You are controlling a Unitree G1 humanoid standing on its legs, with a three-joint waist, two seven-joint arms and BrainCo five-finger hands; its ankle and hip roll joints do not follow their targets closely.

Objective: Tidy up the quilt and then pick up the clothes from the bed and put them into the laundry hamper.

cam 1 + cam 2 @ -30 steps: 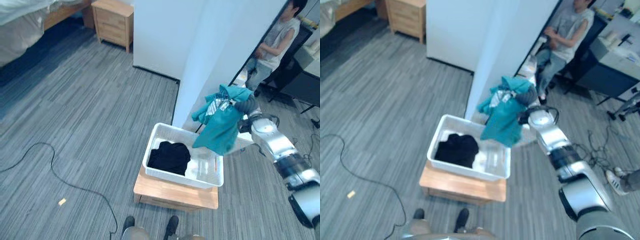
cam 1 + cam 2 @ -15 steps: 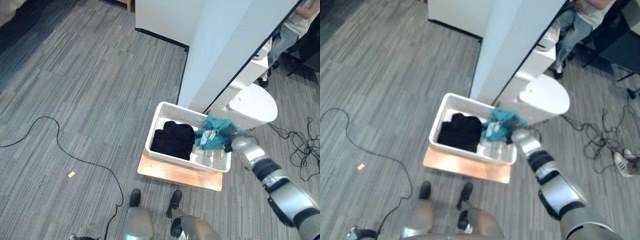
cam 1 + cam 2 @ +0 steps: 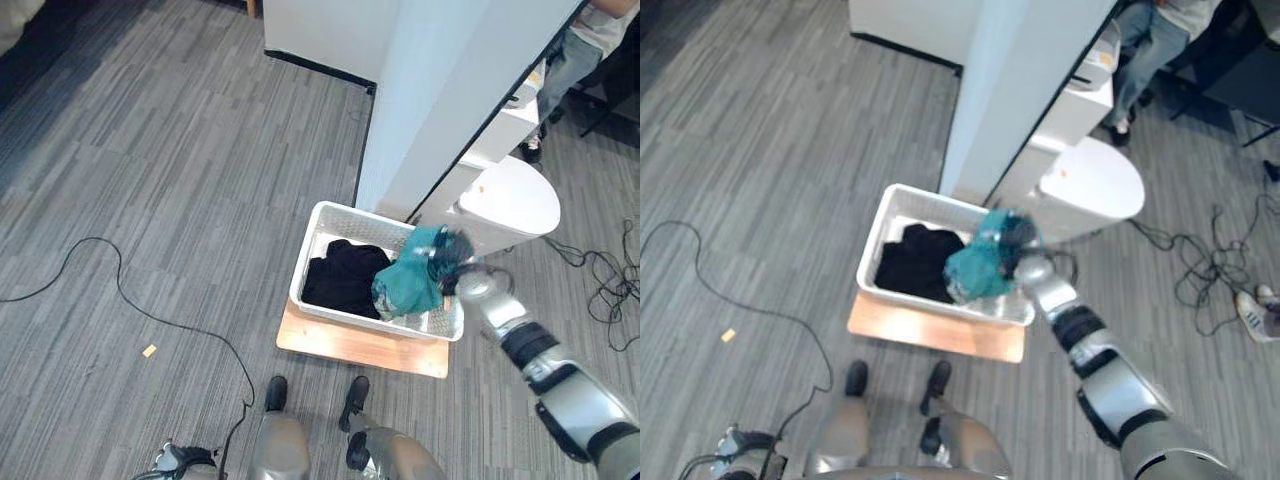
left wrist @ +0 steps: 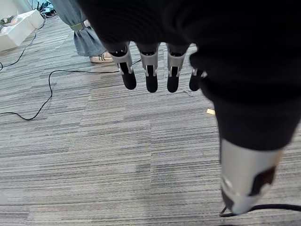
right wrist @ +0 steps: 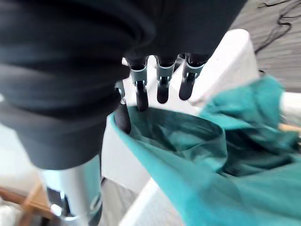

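Note:
A white laundry hamper [image 3: 303, 270] stands on a low wooden stool [image 3: 350, 345] on the grey floor. A black garment [image 3: 343, 280] lies in its left half. A teal garment [image 3: 408, 284] hangs bunched over the hamper's right end and spills onto the rim. My right hand [image 3: 458, 268] hovers at that right end, just beside the teal cloth. In the right wrist view its fingers [image 5: 161, 84] are straight above the teal garment [image 5: 207, 155], with one dark tip touching the cloth's edge. My left hand [image 4: 150, 70] hangs open over bare floor.
A white partition wall [image 3: 430, 100] rises right behind the hamper. A round white stand [image 3: 512, 200] sits to its right, with loose cables [image 3: 600, 290] beyond. A person [image 3: 590, 45] sits at the far right; a person's legs [image 4: 80, 28] stand near my left hand.
The teal garment has sagged lower and spread over the hamper's right end. My right hand has come down beside it at the rim. The camera has shifted slightly.

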